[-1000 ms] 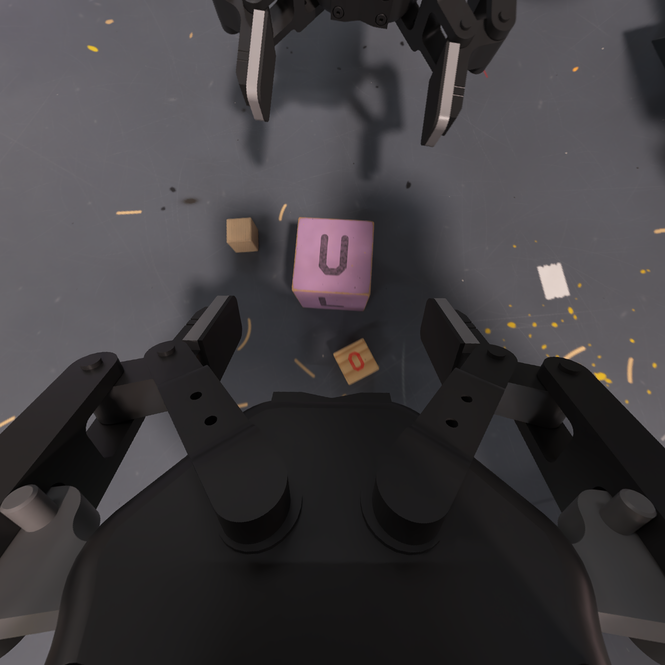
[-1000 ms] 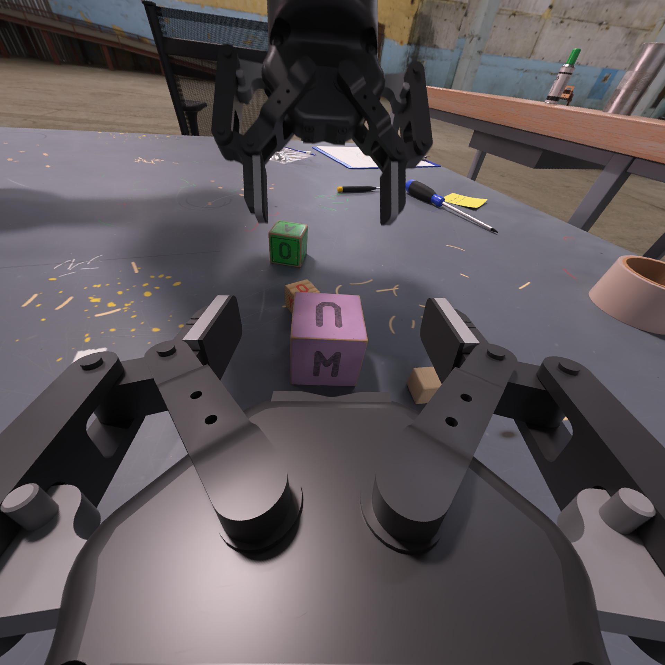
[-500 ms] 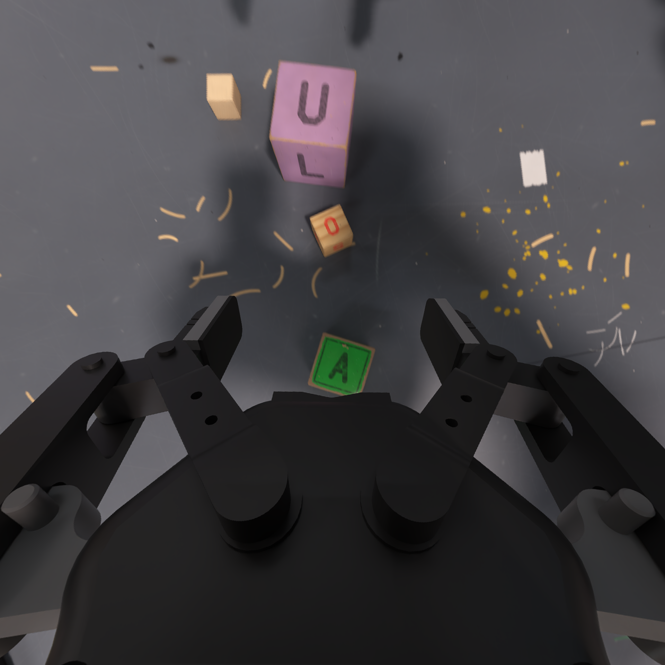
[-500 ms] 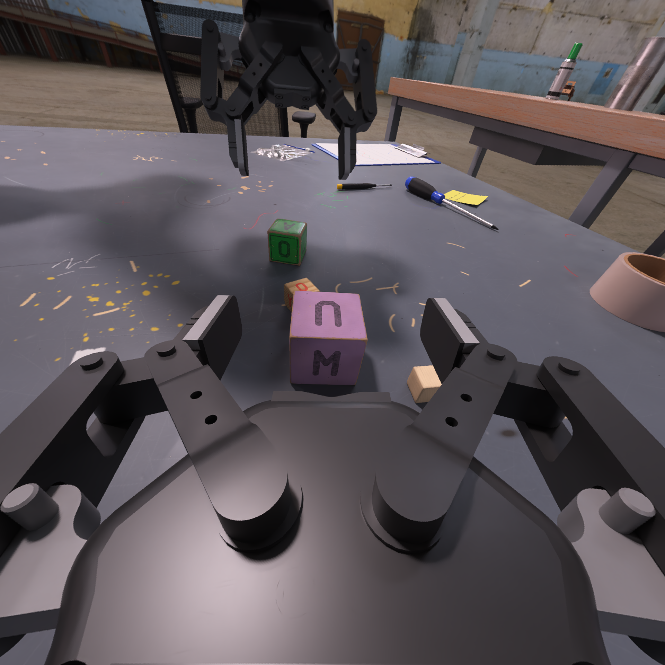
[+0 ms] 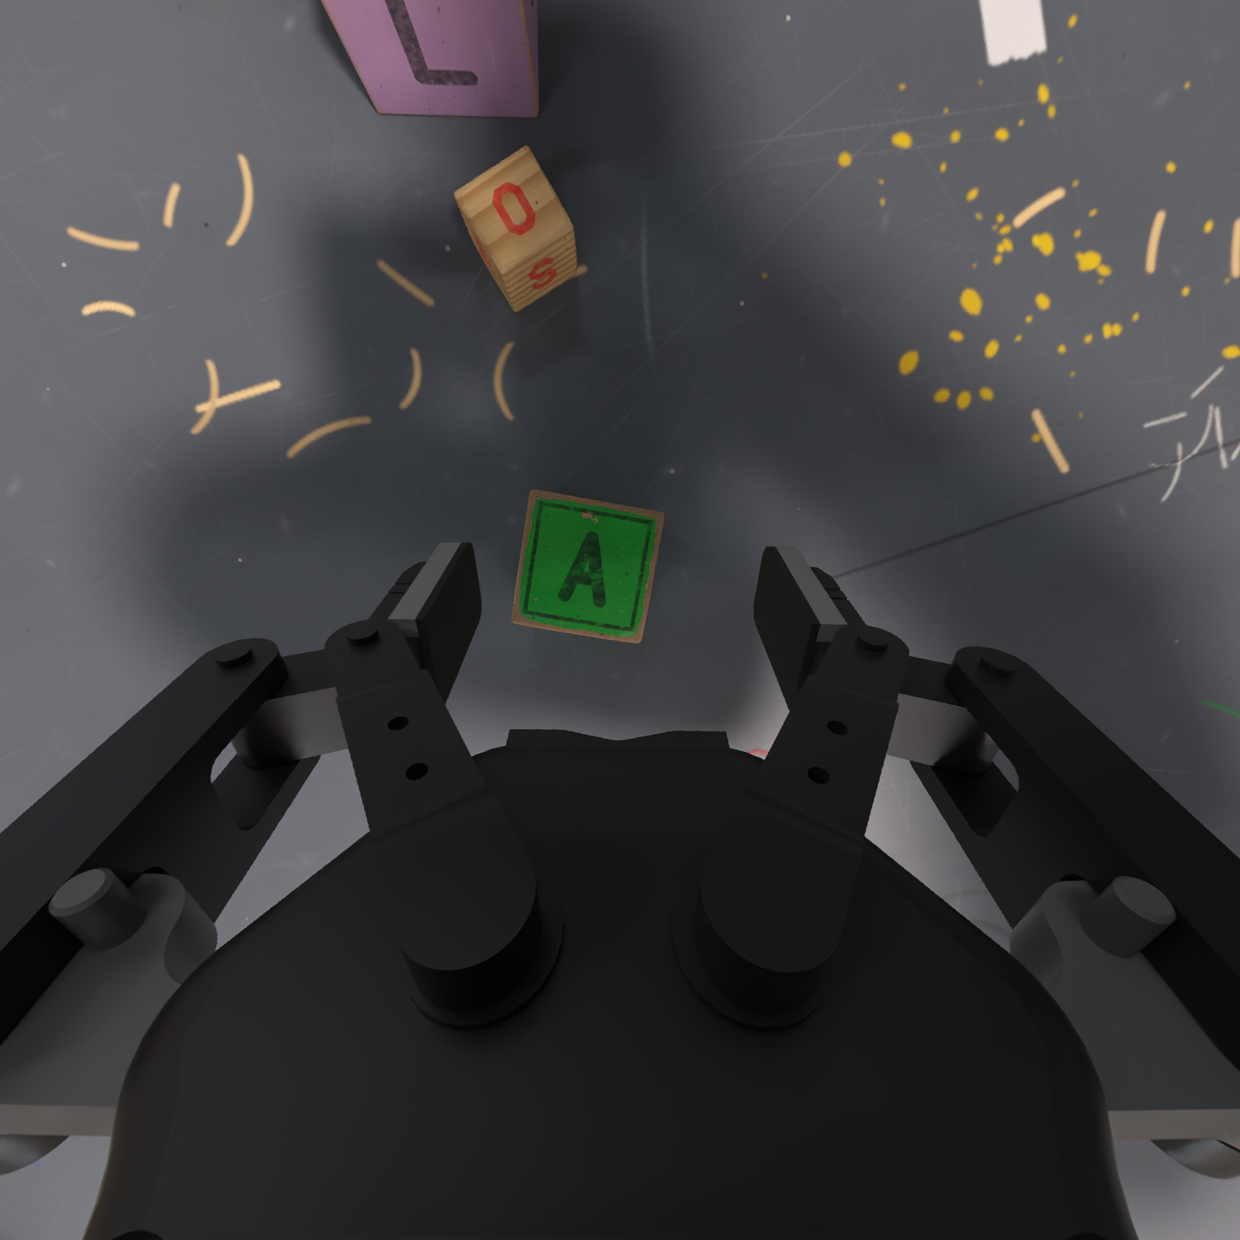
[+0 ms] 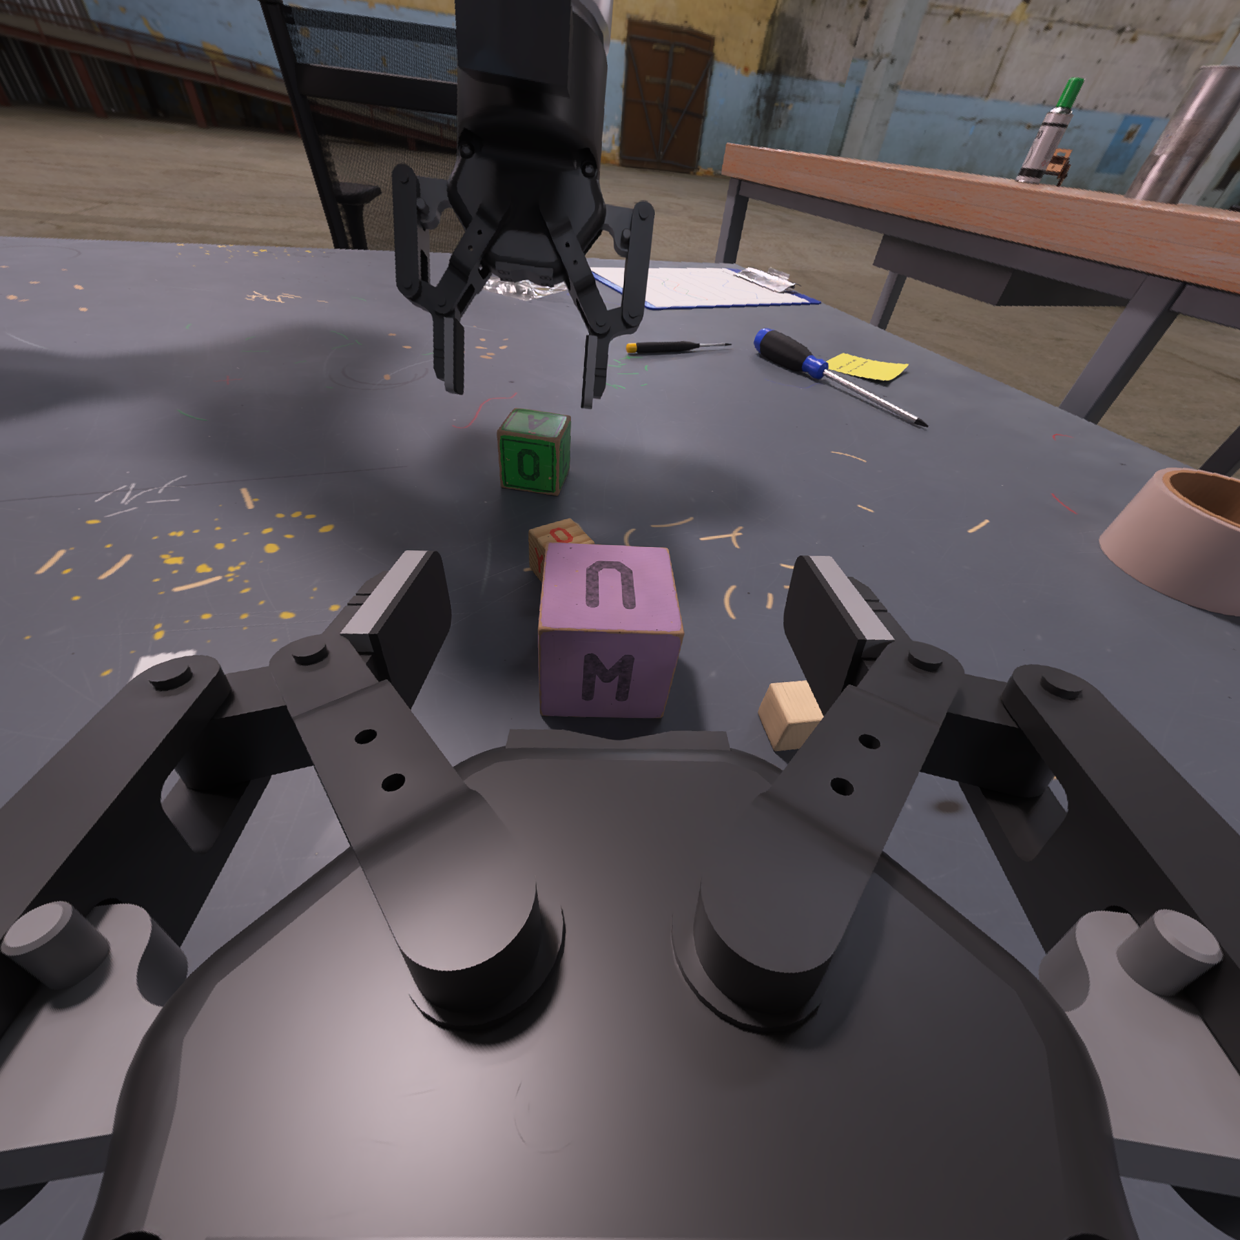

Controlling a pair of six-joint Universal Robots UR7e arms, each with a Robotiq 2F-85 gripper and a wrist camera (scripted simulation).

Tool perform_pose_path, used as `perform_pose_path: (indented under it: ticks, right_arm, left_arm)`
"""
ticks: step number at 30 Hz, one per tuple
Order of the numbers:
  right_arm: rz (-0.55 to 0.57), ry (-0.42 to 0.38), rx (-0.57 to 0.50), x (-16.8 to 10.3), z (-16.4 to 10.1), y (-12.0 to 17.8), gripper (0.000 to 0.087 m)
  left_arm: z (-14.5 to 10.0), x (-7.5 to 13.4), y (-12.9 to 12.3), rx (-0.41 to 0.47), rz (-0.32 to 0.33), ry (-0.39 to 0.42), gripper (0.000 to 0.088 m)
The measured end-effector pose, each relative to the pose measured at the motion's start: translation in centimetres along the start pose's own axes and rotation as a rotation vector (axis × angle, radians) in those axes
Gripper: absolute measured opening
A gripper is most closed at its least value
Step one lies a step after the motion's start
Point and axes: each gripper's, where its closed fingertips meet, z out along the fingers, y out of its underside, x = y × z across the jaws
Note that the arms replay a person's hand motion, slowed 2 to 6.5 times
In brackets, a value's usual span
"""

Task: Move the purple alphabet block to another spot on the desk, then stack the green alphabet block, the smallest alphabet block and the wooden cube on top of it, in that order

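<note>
The green alphabet block (image 5: 585,567) stands on the grey desk, right below my open, empty left gripper (image 5: 617,590), between its fingers in that view. In the right wrist view the left gripper (image 6: 522,382) hovers just above the green block (image 6: 533,453). The small wooden alphabet block (image 5: 517,228) lies beyond it, next to the purple alphabet block (image 5: 443,54). My right gripper (image 6: 616,604) is open and empty, near the purple block (image 6: 607,627). The small block (image 6: 558,537) sits behind the purple one. The plain wooden cube (image 6: 788,712) lies by my right finger.
A screwdriver (image 6: 829,372), a yellow note (image 6: 865,368), a pen (image 6: 674,346) and a clipboard (image 6: 704,288) lie at the desk's far side. A tape roll (image 6: 1181,537) sits at the right. A chair (image 6: 355,134) and a wooden bench (image 6: 993,208) stand beyond the desk.
My left gripper has moved away from the purple block and come down over the green block, which now sits between its fingers. My right gripper has stayed still.
</note>
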Motion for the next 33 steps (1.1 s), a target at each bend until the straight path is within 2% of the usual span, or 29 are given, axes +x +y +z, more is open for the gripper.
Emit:
perform_pose_path:
  ticks: [10,19,27,29,33]
  right_arm:
    - [0.006,0.0,0.008,0.0,-0.1,-0.1,0.0854]
    - [0.01,-0.001,0.012,0.1,-0.1,-0.1,0.0854]
    - [0.012,-0.002,0.013,0.1,-0.1,-0.2,0.0854]
    - [0.012,-0.002,0.013,0.1,-0.1,-0.2,0.0854]
    - [0.015,-0.004,0.011,0.1,-0.1,-0.1,0.0854]
  left_arm:
    - [0.6,-0.6,0.1,0.015,0.078,0.004,0.0616]
    - [1.2,-0.8,0.9,-0.029,0.125,0.01,0.0568]
    - [1.4,-1.1,1.2,-0.036,0.168,0.003,0.0413]
    - [1.3,-1.0,1.1,-0.04,0.174,0.007,0.0386]
    - [0.8,-1.0,0.6,-0.033,0.159,0.013,0.0385]
